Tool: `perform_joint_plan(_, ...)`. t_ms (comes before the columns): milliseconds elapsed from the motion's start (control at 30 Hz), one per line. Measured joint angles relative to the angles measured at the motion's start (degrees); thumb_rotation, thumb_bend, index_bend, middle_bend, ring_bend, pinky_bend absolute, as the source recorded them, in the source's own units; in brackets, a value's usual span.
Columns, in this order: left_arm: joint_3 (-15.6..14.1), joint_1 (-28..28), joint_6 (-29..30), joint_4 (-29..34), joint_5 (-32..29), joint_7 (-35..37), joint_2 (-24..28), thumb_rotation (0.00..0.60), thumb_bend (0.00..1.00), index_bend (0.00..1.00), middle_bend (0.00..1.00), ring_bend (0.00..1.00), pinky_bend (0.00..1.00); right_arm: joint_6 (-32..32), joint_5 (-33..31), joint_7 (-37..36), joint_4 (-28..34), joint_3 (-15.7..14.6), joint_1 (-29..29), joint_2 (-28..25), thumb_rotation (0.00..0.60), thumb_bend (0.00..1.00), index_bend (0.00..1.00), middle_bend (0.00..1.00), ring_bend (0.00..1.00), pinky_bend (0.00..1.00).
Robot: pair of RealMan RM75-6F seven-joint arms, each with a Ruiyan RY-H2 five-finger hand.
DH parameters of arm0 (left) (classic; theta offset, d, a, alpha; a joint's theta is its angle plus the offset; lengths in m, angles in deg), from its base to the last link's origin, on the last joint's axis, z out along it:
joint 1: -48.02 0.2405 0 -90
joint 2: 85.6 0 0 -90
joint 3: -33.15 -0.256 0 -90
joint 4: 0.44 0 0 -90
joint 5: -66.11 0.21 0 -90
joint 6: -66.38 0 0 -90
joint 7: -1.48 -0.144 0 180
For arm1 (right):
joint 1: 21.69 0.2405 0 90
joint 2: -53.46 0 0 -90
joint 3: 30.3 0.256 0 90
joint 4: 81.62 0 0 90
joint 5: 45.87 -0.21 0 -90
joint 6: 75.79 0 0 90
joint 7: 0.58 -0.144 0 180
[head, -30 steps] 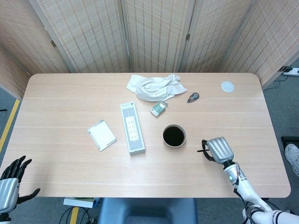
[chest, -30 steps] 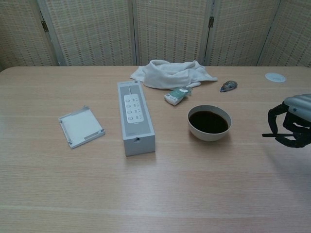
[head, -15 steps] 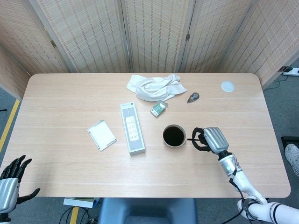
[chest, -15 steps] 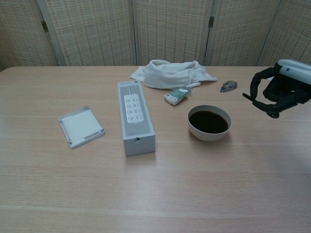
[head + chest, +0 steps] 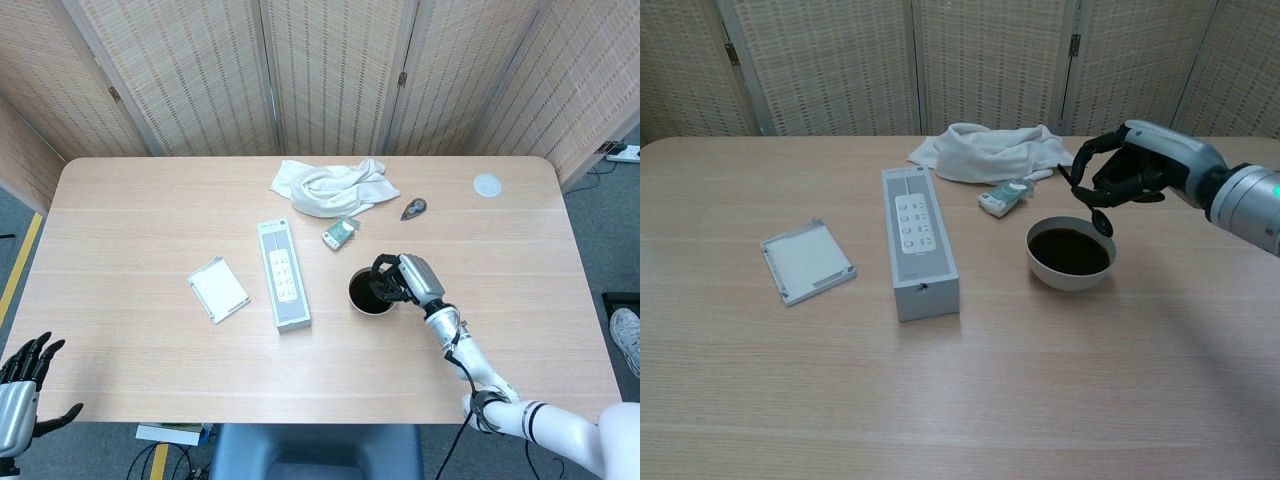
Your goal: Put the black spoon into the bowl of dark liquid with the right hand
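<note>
A white bowl (image 5: 1069, 275) (image 5: 359, 306) of dark liquid stands near the table's middle. My right hand (image 5: 1135, 175) (image 5: 405, 279) hovers just above its right rim, fingers curled around the black spoon (image 5: 1095, 212). The spoon's scoop hangs down over the liquid at the bowl's right side, apart from the surface as far as I can tell. In the head view the spoon is mostly hidden by the fingers. My left hand (image 5: 22, 382) hangs off the table's lower left corner with fingers spread and nothing in it.
A white power strip box (image 5: 917, 240) lies left of the bowl. A small white tray (image 5: 806, 260) sits further left. Behind the bowl are a crumpled white cloth (image 5: 990, 150), a green-white packet (image 5: 1004, 197), a small grey object (image 5: 414, 209) and a white disc (image 5: 487, 184).
My right hand has carried the spoon leftward and up from the table's right side to just over the bowl's right rim. The left hand has stayed put.
</note>
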Motion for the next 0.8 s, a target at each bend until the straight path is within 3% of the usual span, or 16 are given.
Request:
perform_joint_plan(400, 0.3, 0.0, 0.0, 0.7, -0.6, -0.2, 0.9, 0.600, 0.17, 0.15, 0.07, 0.09, 0.16, 4.6, -0.1, -7.5, -12.3, 1.0, 5.2, 8.9, 0.600, 0.46, 0.73, 0.95, 1.00, 1.00)
perform_joint_plan(800, 0.3, 0.1, -0.1, 1.0, -0.8, -0.5, 1.0, 0.600, 0.17, 0.15, 0.07, 0.09, 0.16, 4.6, 3.3, -17.6, -18.9, -0.5, 6.7, 12.6, 0.600, 0.46, 0.74, 0.95, 1.00, 1.00)
